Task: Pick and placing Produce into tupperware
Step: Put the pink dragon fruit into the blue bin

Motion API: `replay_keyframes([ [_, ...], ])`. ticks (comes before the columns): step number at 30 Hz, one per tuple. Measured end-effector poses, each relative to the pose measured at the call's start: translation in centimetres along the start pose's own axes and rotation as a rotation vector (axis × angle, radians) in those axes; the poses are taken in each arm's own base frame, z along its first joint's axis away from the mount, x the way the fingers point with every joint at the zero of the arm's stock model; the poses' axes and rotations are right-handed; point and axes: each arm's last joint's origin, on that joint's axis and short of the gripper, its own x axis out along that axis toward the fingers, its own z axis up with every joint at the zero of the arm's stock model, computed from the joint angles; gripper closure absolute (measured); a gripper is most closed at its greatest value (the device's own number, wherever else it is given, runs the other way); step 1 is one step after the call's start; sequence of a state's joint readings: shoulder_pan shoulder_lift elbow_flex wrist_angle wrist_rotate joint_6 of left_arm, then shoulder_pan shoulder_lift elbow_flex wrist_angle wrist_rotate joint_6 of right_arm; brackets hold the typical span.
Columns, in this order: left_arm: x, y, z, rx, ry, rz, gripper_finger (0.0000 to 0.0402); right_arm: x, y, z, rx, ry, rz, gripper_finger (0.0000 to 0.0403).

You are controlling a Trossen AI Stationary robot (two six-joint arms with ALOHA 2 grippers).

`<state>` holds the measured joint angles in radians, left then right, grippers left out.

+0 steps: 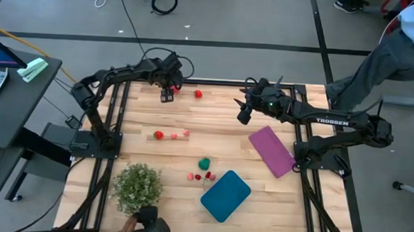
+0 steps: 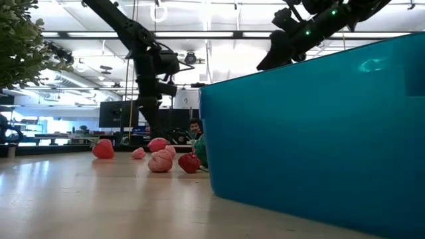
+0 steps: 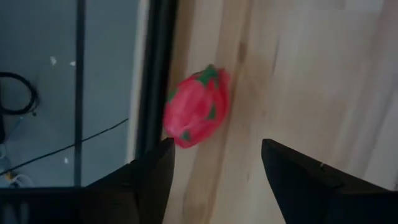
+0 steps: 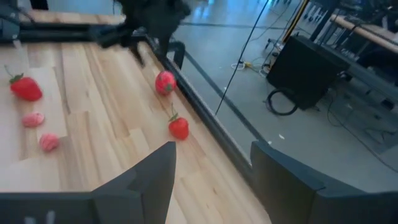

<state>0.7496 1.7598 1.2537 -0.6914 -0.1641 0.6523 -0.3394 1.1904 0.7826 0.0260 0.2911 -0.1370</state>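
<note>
We see the left gripper [image 1: 168, 93] with its fingers spread over a red toy fruit [image 3: 198, 107] at the table's far edge, the fruit lying on the wood just ahead of the gap between the fingertips and untouched. The right gripper [image 1: 244, 116] hangs open and empty above the far middle of the table, beside the purple rectangle [image 1: 272, 151]. The teal tupperware [image 1: 225, 196] sits at the near edge, with a green piece [image 1: 204, 163] and small red pieces [image 1: 199, 176] just beside it.
</note>
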Motion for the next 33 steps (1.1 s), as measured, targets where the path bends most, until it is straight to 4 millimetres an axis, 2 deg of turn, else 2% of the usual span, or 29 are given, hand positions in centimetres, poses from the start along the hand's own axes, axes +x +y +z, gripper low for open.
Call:
replay_keyframes([
  [8, 3.5, -0.3, 0.6, 0.056, 0.025, -0.013, 0.0145, 0.1, -0.4, 0.2, 0.013, -0.018, -0.014, 0.0188],
  [13, 5.3, 0.2, 1.1, 0.084, 0.025, 0.073, 0.0145, 0.1, -0.5, 0.3, 0.017, -0.035, -0.020, 0.0188],
  [15, 5.7, 0.3, 0.8, 0.082, 0.063, 0.082, 0.0145, 0.1, -0.6, 0.3, 0.017, -0.036, -0.021, 0.0188],
  [25, 5.7, 0.7, -0.1, 0.055, 0.113, 0.073, 0.0145, 0.2, -0.7, 0.1, 0.019, -0.016, -0.022, 0.0188],
  [31, 5.4, -0.2, 0.8, -0.041, 0.089, 0.079, 0.0145, 0.2, -0.6, -0.2, 0.034, 0.015, -0.017, 0.0188],
  [33, 5.2, -0.8, 1.1, -0.020, 0.095, 0.082, 0.0145, 0.2, -0.6, -0.3, 0.041, 0.027, -0.015, 0.0188],
])
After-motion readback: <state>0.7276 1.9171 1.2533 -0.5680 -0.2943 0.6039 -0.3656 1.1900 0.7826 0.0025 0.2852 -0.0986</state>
